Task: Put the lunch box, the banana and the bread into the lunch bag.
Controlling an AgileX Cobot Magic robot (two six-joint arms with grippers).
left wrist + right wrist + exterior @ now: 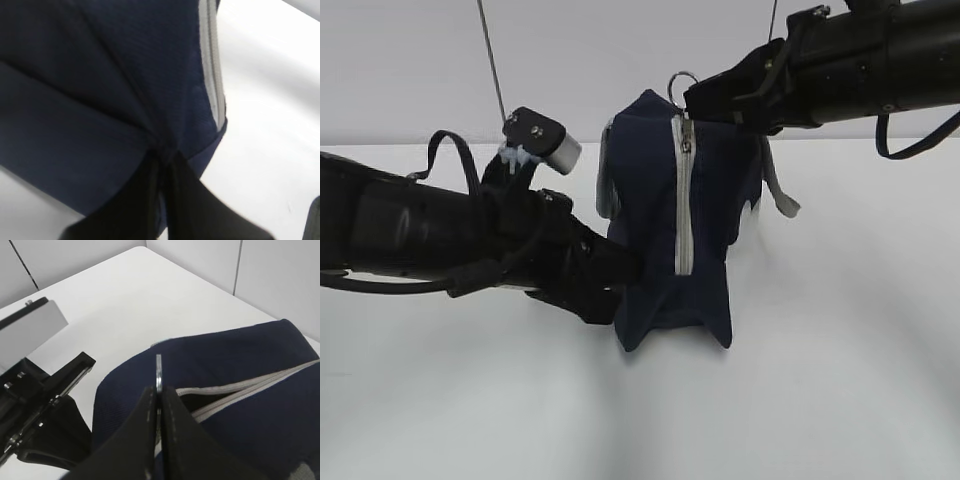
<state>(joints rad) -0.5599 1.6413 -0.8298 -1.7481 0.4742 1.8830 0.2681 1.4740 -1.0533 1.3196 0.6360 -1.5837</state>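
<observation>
The navy lunch bag [665,230] is held up above the white table with its grey zipper [682,200] running down the near face. My right gripper [698,98] is shut on the metal ring pull [680,80] at the bag's top; in the right wrist view the ring [159,371] sticks up between the closed fingers, and the zipper [235,390] gapes a little beside it. My left gripper [625,270] is shut on a fold of the bag's fabric [160,145] low on its left side. The lunch box, banana and bread are out of view.
A grey strap handle [778,190] hangs off the bag's right side. The left arm [430,235] lies across the left of the table, and its wrist camera [542,140] sticks up beside the bag. White walls stand behind the table.
</observation>
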